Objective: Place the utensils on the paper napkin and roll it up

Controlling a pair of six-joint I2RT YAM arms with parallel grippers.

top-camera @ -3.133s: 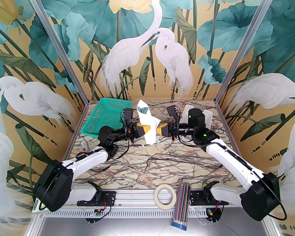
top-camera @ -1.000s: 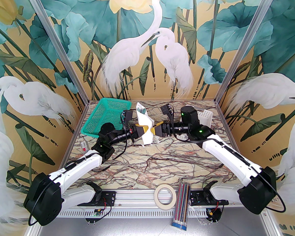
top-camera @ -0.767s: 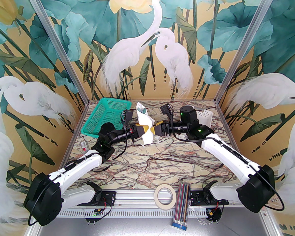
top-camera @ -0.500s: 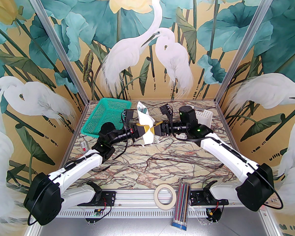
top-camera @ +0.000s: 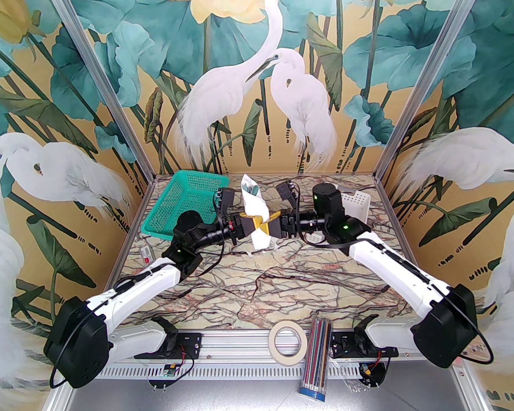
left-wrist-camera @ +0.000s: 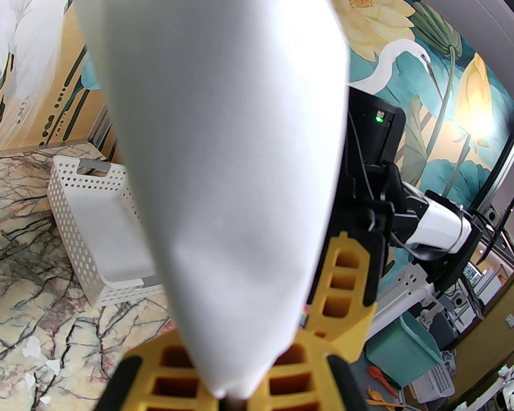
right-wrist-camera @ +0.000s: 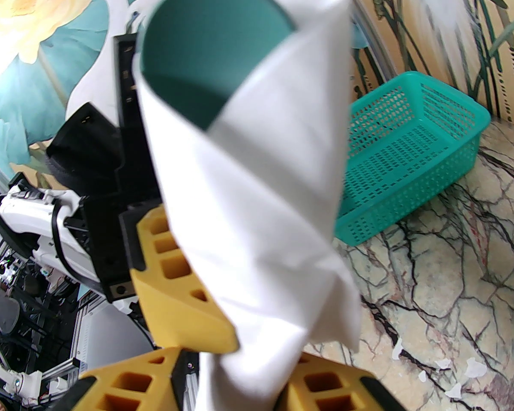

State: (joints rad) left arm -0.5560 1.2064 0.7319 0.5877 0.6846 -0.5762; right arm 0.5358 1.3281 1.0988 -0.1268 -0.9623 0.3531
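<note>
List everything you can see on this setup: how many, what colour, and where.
paper napkin: one, white, rolled, held up above the table at the far middle
utensils: number hidden, dark green, a rounded end poking from the roll's top
mesh basket: one, teal green, far left
perforated basket: one, white, far right
paper scraps: several, white, on the table below the roll
tag: one, white with red, left edge
tape roll: one, cream, near rail, middle
coloured pencils: one bundle, mixed colours, near rail beside the tape roll
table: one, marble-patterned
left tool: yellow fingers, shut on the napkin's lower end
right tool: yellow fingers either side of the roll, grip unclear
</note>
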